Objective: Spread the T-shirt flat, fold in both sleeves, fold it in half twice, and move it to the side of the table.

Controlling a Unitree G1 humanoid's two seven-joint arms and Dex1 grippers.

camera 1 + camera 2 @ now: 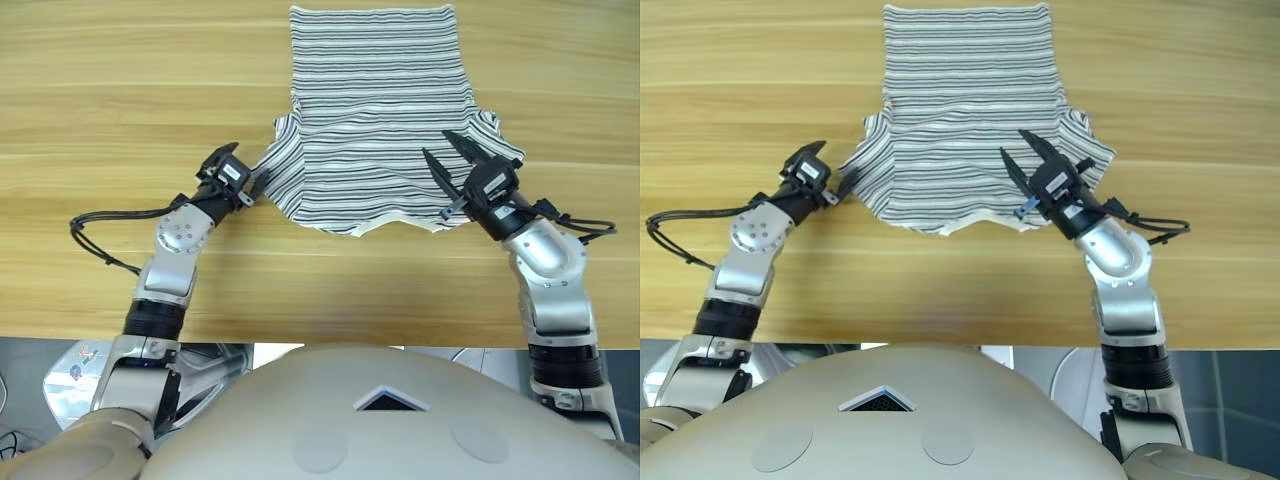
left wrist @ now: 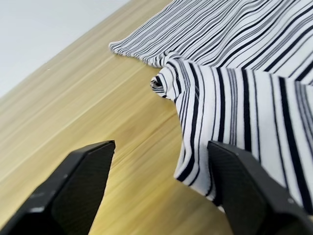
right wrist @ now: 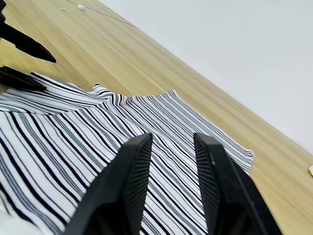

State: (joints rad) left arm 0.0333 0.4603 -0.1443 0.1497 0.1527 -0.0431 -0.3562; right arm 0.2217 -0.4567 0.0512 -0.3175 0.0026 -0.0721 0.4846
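T-shirt: striped, lying centre on the wooden table, hem far, neck end near; body mostly flat, both sleeves bunched.
Left gripper: low at the left sleeve, jaws spread wide, sleeve edge lying between them against one finger.
Right gripper: raised over the right side of the body, fingers apart, pinching nothing.
Risk: closing on the rumpled sleeve could catch two layers, so the fold would drag the body askew. A shallow bite on the thin edge may slip out mid-fold.
Risk, right side: coming down onto flat cloth, the fingers may only push wrinkles inward.
Edges: a strip of bare wood separates the neck end from the near table edge.
Room: wide open wood left and right for setting the folded shirt aside.
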